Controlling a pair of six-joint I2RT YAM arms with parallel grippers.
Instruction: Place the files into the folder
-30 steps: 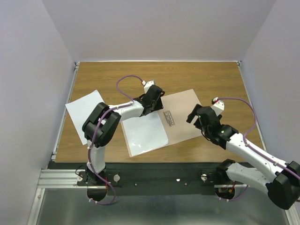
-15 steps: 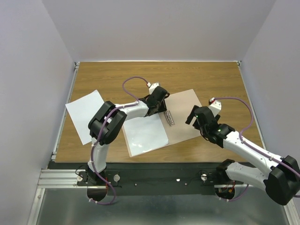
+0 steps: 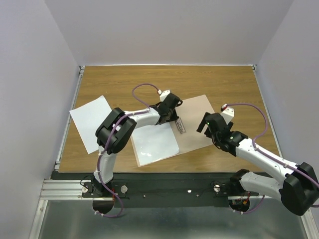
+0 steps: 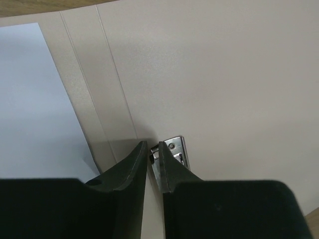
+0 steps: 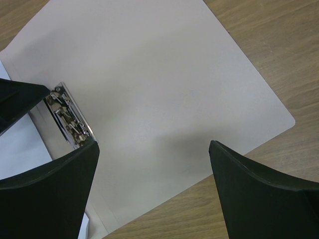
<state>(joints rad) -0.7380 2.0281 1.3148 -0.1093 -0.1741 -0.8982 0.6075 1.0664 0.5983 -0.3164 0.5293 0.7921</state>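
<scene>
The tan folder (image 3: 199, 124) lies open mid-table, its metal clip (image 3: 180, 125) along the fold. One white file (image 3: 154, 142) rests on the folder's left leaf, and another file (image 3: 92, 122) lies on the wood at the left. My left gripper (image 3: 174, 118) is at the clip's far end. In the left wrist view its jaws (image 4: 152, 146) stand nearly together with the edge of the clip (image 4: 175, 147) between the tips. My right gripper (image 5: 153, 144) hovers wide open over the bare right leaf (image 5: 164, 74), holding nothing.
The wooden tabletop (image 3: 224, 84) is bounded by grey walls at the back and sides. A metal rail (image 3: 65, 189) runs along the near edge by the arm bases. The left arm's purple cable (image 3: 142, 89) loops above the folder's far edge.
My left gripper has slid right along the folder's far edge to the clip and its jaws have narrowed. The right gripper has sunk slightly over the right leaf.
</scene>
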